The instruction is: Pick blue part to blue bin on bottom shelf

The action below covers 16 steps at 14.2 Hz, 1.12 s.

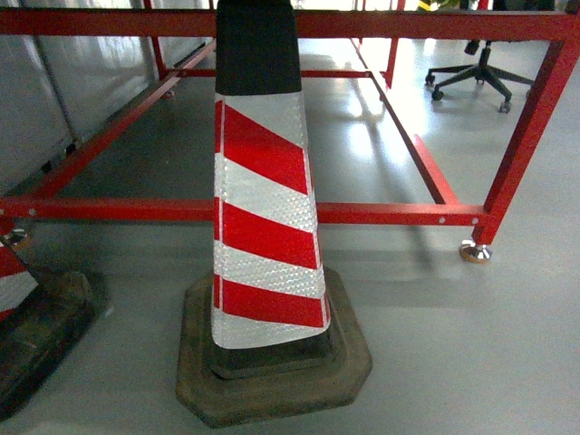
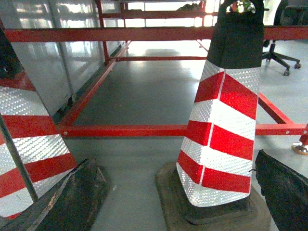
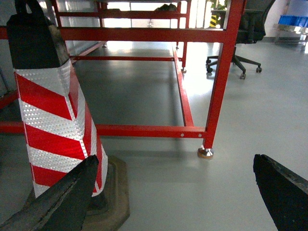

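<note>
Red steel frame [image 1: 272, 211] fills the view: low rails along the grey floor [image 1: 471, 335], an upright post at right on a round metal foot [image 1: 475, 252]. Grey wall panels [image 1: 45, 82] run down the left side behind it.

Straight ahead, a red-and-white striped traffic cone [image 1: 265, 217] on a worn black base [image 1: 272, 362] stands just in front of the near rail and blocks most of the middle of the head view; its black top is cut off by the frame edge. A second cone [image 2: 29, 139] sits at far left, only partly in view, with a thin metal rod across it in the left wrist view.

Office chair [image 1: 476, 72] on castors stands well behind the frame at right. Blue bins [image 3: 296, 20] show far back at top right of the right wrist view, too small to make out detail.

Blue part: not visible in any view.

Left gripper [image 2: 183, 192]: dark fingers [image 2: 72, 202] at both lower corners, spread wide, holding nothing. Right gripper [image 3: 173, 192]: same, fingers [image 3: 62, 202] wide apart, nothing between them. Neither shows in the head view.
</note>
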Available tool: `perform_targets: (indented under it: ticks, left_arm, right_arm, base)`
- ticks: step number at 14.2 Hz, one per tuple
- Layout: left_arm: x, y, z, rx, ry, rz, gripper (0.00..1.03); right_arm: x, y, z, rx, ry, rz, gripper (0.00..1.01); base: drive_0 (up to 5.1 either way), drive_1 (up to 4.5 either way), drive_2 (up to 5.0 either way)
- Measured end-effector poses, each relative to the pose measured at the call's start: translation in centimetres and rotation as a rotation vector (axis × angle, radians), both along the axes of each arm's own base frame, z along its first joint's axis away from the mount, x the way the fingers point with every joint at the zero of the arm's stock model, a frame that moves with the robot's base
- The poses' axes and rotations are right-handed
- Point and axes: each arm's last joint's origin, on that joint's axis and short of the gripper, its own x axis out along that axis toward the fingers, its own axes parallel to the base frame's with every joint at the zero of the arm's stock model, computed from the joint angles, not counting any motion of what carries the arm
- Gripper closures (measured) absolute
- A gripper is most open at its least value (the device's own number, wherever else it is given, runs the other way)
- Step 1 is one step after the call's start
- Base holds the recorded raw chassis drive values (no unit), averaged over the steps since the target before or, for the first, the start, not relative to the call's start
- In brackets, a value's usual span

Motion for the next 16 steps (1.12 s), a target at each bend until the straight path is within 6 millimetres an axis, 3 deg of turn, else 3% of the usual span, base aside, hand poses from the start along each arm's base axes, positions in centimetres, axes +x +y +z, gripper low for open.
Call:
perform_targets:
  ticks: [16]
  left_arm:
    - [0.0,0.0,0.0,0.0,0.0,0.0,0.05]
  right_arm:
    - [0.0,0.0,0.0,0.0,0.0,0.0,0.03]
  base:
    - [0.0,0.0,0.0]
